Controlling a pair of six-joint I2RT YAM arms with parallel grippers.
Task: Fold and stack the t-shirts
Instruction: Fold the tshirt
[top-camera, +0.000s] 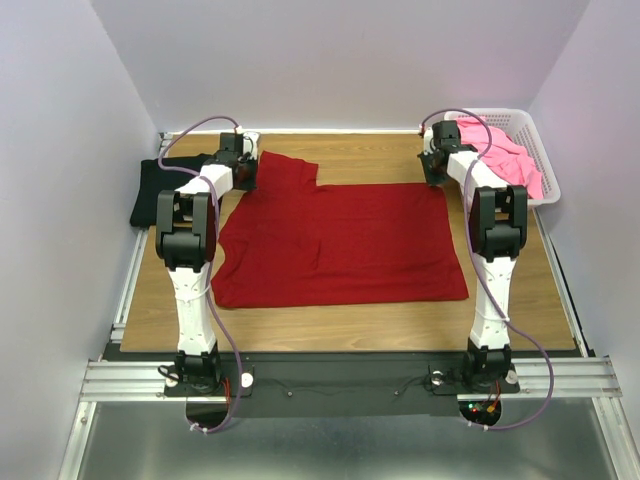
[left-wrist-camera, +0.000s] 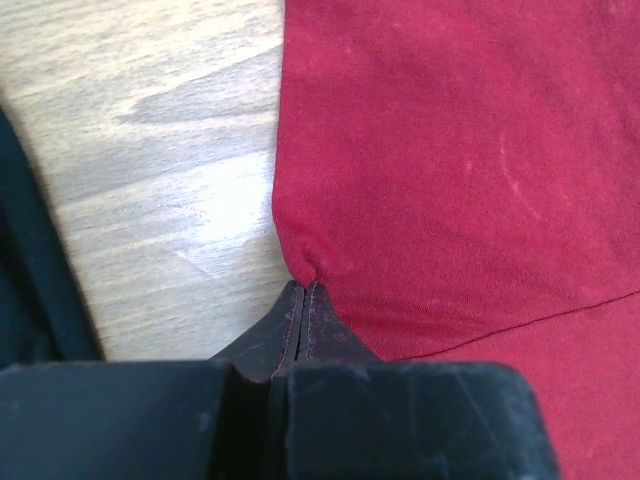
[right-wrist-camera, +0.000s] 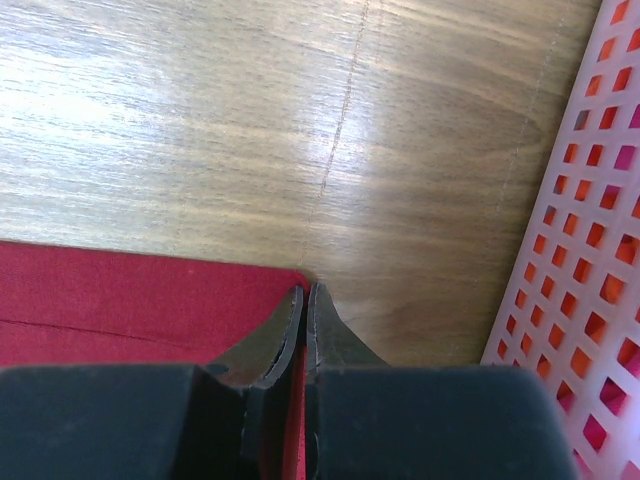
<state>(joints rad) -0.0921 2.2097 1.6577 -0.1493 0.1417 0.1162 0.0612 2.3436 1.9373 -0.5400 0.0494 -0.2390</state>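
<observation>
Lying flat on the table (top-camera: 370, 315), the dark red t-shirt (top-camera: 340, 240) is pinched at its far left and far right, with the left gripper (left-wrist-camera: 303, 285) and the right gripper (right-wrist-camera: 305, 290) clenched on its cloth. The black t-shirt (top-camera: 150, 185) lies left of it, and the pink t-shirts (top-camera: 505, 155) sit in a basket (top-camera: 545, 165) right of it.

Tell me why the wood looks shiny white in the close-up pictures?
Left wrist view: light bounces off the table beside the dark red t-shirt, making a white patch; right wrist view: a softer sheen across the wood's upper left; top view: even light, no strong glare.

Robot lab test cell, plain white walls (top-camera: 350, 60), wooden tabletop (top-camera: 350, 325), aluminium rail frame (top-camera: 125, 378)
</observation>
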